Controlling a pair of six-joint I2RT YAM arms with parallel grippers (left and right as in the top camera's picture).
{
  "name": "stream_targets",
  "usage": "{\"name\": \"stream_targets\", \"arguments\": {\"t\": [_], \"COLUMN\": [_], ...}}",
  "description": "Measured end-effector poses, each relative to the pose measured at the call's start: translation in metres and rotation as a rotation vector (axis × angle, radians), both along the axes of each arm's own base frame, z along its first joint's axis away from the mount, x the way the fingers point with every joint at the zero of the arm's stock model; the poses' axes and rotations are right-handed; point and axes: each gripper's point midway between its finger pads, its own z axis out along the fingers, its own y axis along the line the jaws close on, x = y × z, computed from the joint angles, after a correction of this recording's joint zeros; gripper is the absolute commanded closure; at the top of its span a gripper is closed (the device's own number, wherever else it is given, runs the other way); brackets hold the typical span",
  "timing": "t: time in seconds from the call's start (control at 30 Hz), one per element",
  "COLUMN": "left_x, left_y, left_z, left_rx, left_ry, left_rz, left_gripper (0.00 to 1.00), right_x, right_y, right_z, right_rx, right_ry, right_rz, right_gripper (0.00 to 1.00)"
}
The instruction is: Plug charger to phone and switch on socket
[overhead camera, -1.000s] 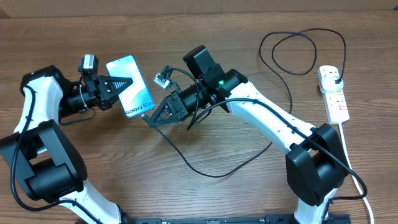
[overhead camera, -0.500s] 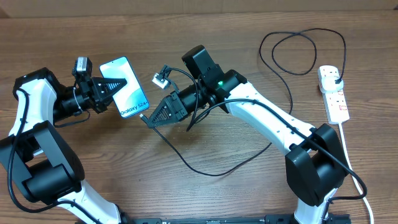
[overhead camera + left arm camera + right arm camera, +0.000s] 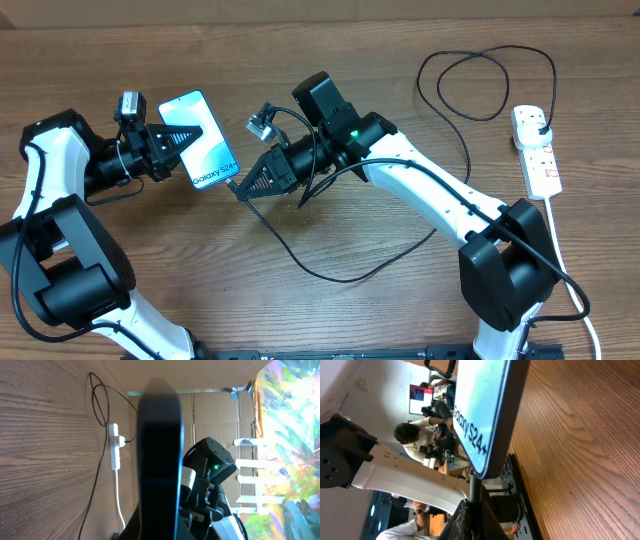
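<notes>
We have the phone [image 3: 215, 160] lifted off the desk [image 3: 400, 60], pinched near its middle in the left pincer [image 3: 188, 138], whose fingers are closed tight across the lit "Galaxy S24+" screen. The right pincer [image 3: 243, 187] is closed just as tight on the charger [image 3: 330, 272], right behind its connector tip [image 3: 474, 485]. In the right wrist view that tip stands straight ahead of the fingers and meets the phone's bottom edge; whether it is seated in the port or only touching, we cannot tell. To do this step well, we judge the push should run along the tip's own axis, straight out from the right pincer, with the left pincer bracing the phone so it does not swing away. Any sideways skew could scrape the tip past the port or bend it, so we would correct the angle before pressing. The cable loops slack behind the right pincer, so it should not drag. The socket [image 3: 538, 155] lies well behind the right pincer, beyond its arm, with the charger's white plug [image 3: 541, 122] already in it; its switch comes afterwards
</notes>
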Motion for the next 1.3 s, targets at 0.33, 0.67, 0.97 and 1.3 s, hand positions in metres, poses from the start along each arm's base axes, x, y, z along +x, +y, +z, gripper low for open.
{"name": "stream_targets", "arguments": {"t": [0.33,0.67,0.97,1.3], "left_x": [0.000,0.001,0.001,0.024], "left_y": [0.003,0.003,-0.001,-0.011], "left_z": [0.001,0.000,0.000,-0.017], "left_rx": [-0.009,-0.002,-0.018,0.093], "left_ry": [0.011,-0.002,0.033,-0.159], "left_rz": [0.011,0.011,-0.002,-0.060], "left_gripper": [0.95,0.95,0.95,0.95], "right_x": [-0.001,-0.001,-0.002,0.008], "right_y": [0.008,0.008,0.008,-0.022], "right_z": [0.006,0.006,0.006,-0.010], "right_rx": [0.026,0.020,0.021,-0.081], "right_ry": [-0.014,-0.004,-0.001,0.044], "right_rz": [0.006,0.002,0.004,-0.052], "right_gripper": [0.96,0.96,0.96,0.96]}}
